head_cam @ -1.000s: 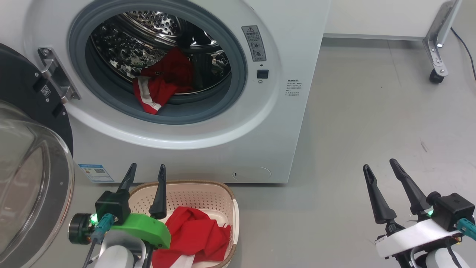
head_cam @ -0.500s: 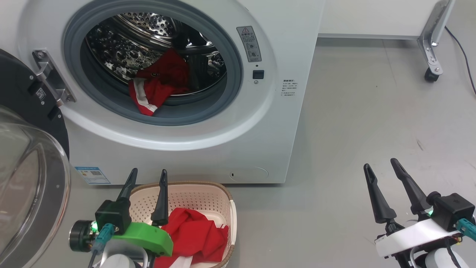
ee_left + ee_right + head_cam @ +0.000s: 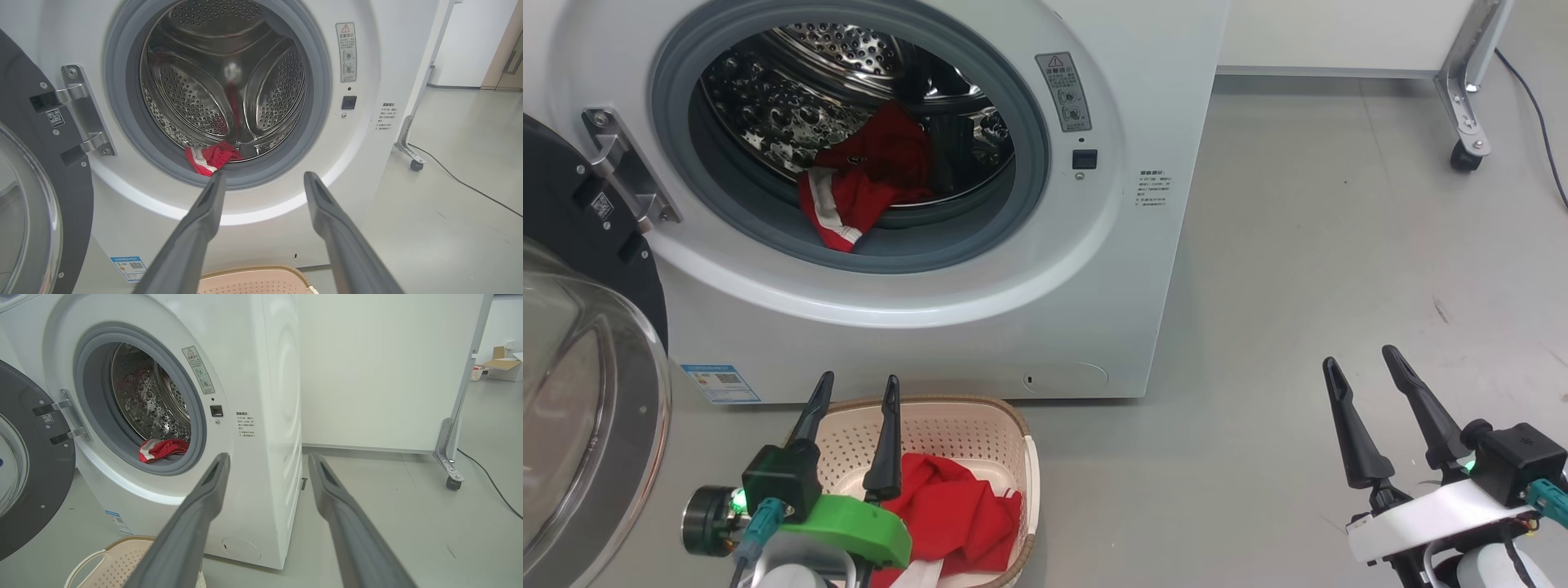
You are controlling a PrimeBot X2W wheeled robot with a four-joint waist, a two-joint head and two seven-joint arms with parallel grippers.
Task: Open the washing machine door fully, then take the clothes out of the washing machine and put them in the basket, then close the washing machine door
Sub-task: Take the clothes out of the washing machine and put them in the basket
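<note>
Head camera has swung, sliding the washing machine (image 3: 1013,327) toward 9 o'clock. Left gripper (image 3: 859,376) hovers released over the basket (image 3: 980,402); right gripper (image 3: 1356,357) released at 4 o'clock

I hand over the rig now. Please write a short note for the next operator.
Left gripper: open, empty, near the small cream perforated plastic basket.
Right gripper: open, empty, over the grey floor.
Large round glossy black washing machine door: swung open at the left.
Done: one red fabric garment lies in the basket.
To do: another red garment with white trim lies in the steel drum of the big white washing machine; move it to the basket, then close the door.
</note>
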